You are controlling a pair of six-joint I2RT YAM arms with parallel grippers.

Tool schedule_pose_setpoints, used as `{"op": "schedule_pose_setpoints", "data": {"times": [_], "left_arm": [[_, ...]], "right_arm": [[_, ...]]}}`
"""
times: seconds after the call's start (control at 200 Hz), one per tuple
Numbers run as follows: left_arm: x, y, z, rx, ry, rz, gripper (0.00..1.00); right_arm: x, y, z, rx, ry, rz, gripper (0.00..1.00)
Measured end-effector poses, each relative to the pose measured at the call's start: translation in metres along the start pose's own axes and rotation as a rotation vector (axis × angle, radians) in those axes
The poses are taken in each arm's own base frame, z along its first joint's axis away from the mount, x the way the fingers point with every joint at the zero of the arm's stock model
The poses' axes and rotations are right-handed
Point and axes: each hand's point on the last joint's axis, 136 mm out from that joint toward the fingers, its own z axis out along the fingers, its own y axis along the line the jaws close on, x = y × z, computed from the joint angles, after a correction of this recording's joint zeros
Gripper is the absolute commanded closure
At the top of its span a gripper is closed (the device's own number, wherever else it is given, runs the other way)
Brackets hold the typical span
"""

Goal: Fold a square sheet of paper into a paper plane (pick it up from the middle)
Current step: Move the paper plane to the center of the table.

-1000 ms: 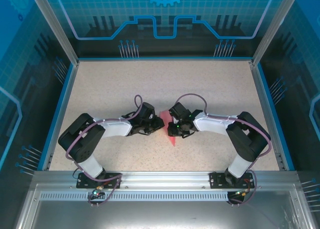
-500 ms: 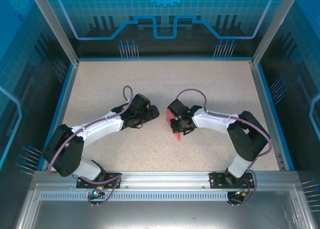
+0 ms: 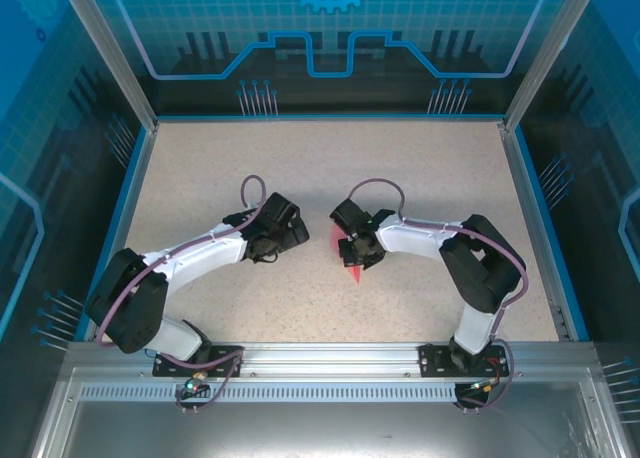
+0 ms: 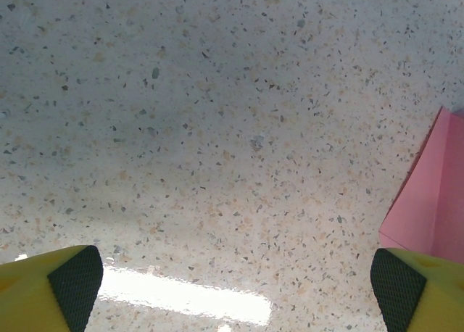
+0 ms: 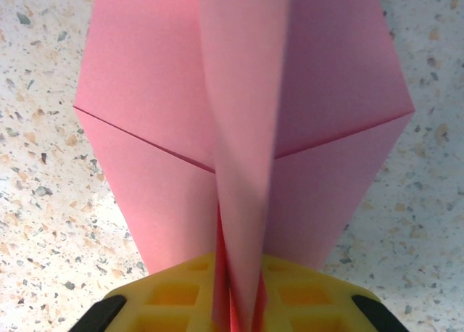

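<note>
Pink-red paper plane [image 3: 352, 272] lies just right of centre in the overhead view, on the speckled table [image 3: 400, 168], its pointed end aimed toward the lower edge of the frame; the right gripper [image 3: 356, 252] sits over it, jaws pressed together on the raised centre fold.

In the right wrist view the paper plane [image 5: 246, 129] spreads across the upper and middle frame, two flaps angled out to either side; the middle ridge runs down into the narrow slot between the yellow fingers [image 5: 174, 296] of the right gripper [image 5: 235, 306] at the bottom edge.

The left gripper [image 3: 300, 234] is just left of the paper, apart from it, jaws spread wide and holding nothing; in the left wrist view the left gripper [image 4: 235, 285] shows its black pads [image 4: 72, 281] in the two lower corners, bare table between them; an edge of the paper plane [image 4: 431, 194] enters at the right side, just above the right-hand pad.
</note>
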Motion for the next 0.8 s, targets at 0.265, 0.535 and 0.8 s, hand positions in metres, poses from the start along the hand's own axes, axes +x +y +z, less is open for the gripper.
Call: {"op": "schedule_pose_setpoints", "data": {"times": [0.265,0.535,0.8], "left_arm": [[-0.004,0.013,0.001,-0.038,0.006,-0.025,0.01],[-0.019,0.023,-0.013,-0.034,-0.021,-0.068,0.01],[-0.018,0.027,-0.016,-0.042,-0.017,-0.064,0.01]], "right_arm": [[-0.016,0.002,-0.010,-0.008,-0.021,-0.001,0.90],[-0.122,-0.006,-0.032,-0.053,-0.178,0.064,0.90],[-0.159,-0.017,0.012,-0.038,-0.121,0.036,0.89]]}}
